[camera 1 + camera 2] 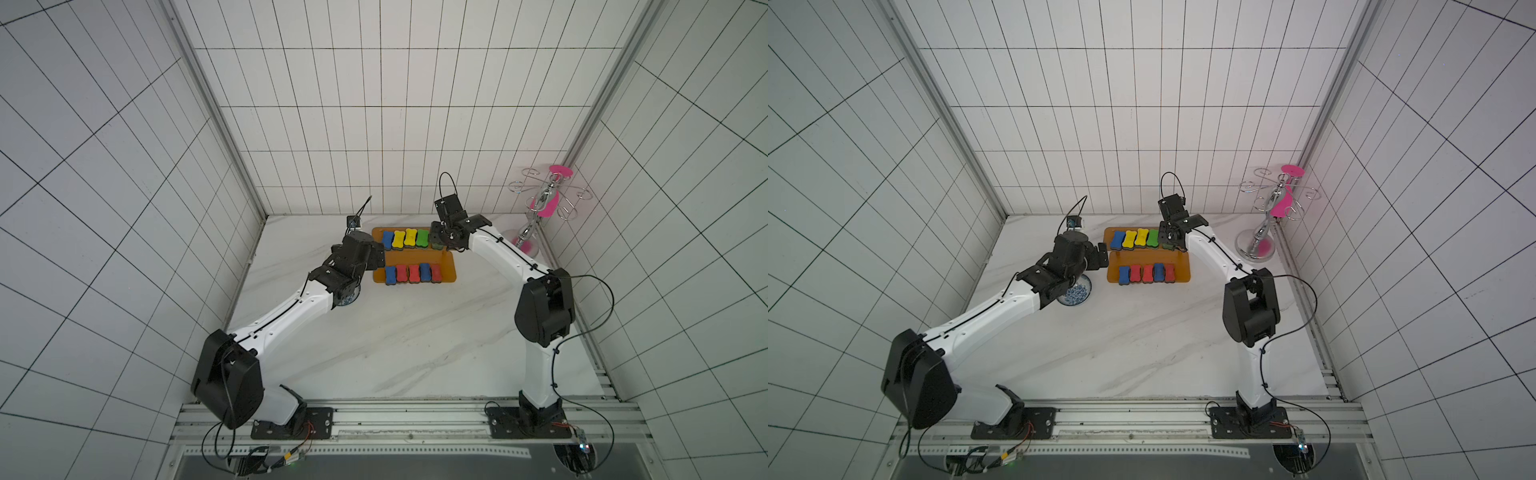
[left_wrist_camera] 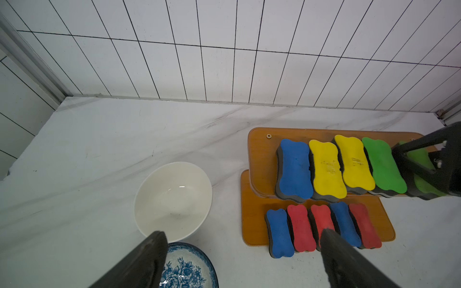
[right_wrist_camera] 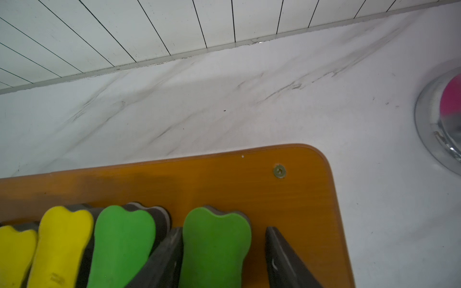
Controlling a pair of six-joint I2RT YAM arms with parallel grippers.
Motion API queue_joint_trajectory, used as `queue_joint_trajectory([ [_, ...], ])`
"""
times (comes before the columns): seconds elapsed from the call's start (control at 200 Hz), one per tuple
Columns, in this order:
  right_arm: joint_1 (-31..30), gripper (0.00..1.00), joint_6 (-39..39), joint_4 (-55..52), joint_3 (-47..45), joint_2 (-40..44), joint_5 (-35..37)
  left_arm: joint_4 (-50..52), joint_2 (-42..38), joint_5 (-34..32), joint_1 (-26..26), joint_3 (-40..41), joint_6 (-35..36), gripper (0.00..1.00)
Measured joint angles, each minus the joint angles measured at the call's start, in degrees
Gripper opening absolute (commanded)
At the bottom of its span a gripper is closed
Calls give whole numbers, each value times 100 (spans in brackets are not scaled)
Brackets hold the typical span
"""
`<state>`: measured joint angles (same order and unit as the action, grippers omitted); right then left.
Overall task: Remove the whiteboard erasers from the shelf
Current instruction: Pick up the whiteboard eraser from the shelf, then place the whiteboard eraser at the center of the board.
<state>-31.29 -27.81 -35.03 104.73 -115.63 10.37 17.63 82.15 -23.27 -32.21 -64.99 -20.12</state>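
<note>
The orange-brown shelf (image 1: pixel 449 270) stands near the back wall. Its upper board (image 2: pixel 262 154) carries a row of whiteboard erasers: blue (image 2: pixel 294 169), two yellow (image 2: pixel 326 169), two green. The lower board holds blue (image 2: pixel 278 232), red (image 2: pixel 300 228), red, blue and red. My right gripper (image 3: pixel 223 228) is open astride the end green eraser (image 3: pixel 217 244) on the upper board (image 3: pixel 287 199); one finger lies against its side and a gap shows at the other. My left gripper (image 2: pixel 243 232) is open and empty, hovering left of the shelf's lower board.
A white bowl (image 2: pixel 172 199) and a blue-patterned plate (image 1: pixel 1077 293) sit on the marble table left of the shelf, under my left arm. A chrome-and-pink cup rack (image 1: pixel 544 199) stands in the back right corner, its base (image 3: pixel 439 117) close to the shelf's right end.
</note>
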Motion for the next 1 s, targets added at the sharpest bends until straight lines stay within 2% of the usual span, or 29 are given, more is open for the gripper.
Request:
queue_joint_trajectory([
  [0.075, 0, 48, 15, -7, 7, -9, 13, 79, 24, -59, 0, -92, -9, 99],
  [0.265, 0, 26, 15, -46, 24, -9, -24, 210, 52, -184, 0, -262, -55, 99],
  [0.43, -11, 18, -83, -96, 35, 31, -140, 402, 48, -175, -22, -262, -98, 98],
  [0.52, -79, 16, -197, -101, -328, 337, -190, 509, -9, -107, -37, -225, -131, 99],
  [0.665, -446, 16, -494, 50, -1902, 1696, -142, 616, -396, 103, -37, 68, -155, 98],
  [0.825, -1285, 15, -1121, 332, -4190, 3414, -26, 619, -782, 291, -66, 330, -160, 98],
  [0.999, -2277, 15, -1971, 444, -6135, 4129, 79, 616, -866, 479, -81, 503, -227, 98],
])
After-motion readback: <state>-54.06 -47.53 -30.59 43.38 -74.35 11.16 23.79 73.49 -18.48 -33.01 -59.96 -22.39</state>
